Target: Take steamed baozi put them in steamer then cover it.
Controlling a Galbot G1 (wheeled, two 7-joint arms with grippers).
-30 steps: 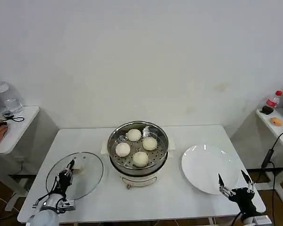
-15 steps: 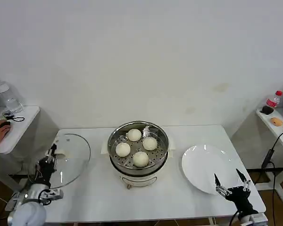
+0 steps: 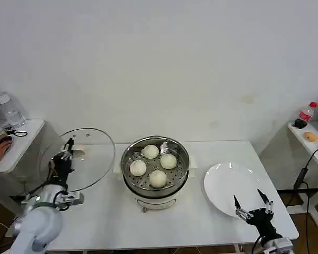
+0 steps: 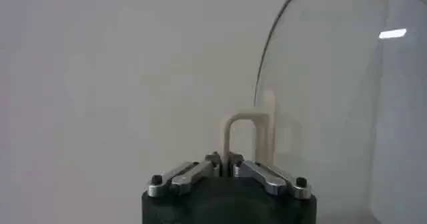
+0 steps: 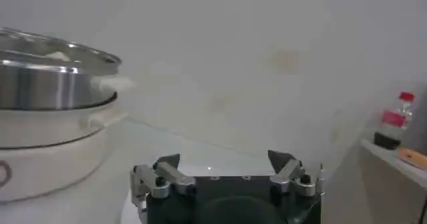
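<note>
Glass cover (image 3: 84, 159) in left pincer (image 3: 69, 150), raised.

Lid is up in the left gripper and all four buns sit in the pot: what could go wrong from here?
1. The left gripper pinches only the thin handle of the glass lid, which hangs tilted in the air; it could swing or slip.
2. The lid is still beside the steamer, so a low sweep could clip the metal rim.
3. The baozi stand near rim height, so an off-centre lid might press on one.
</note>
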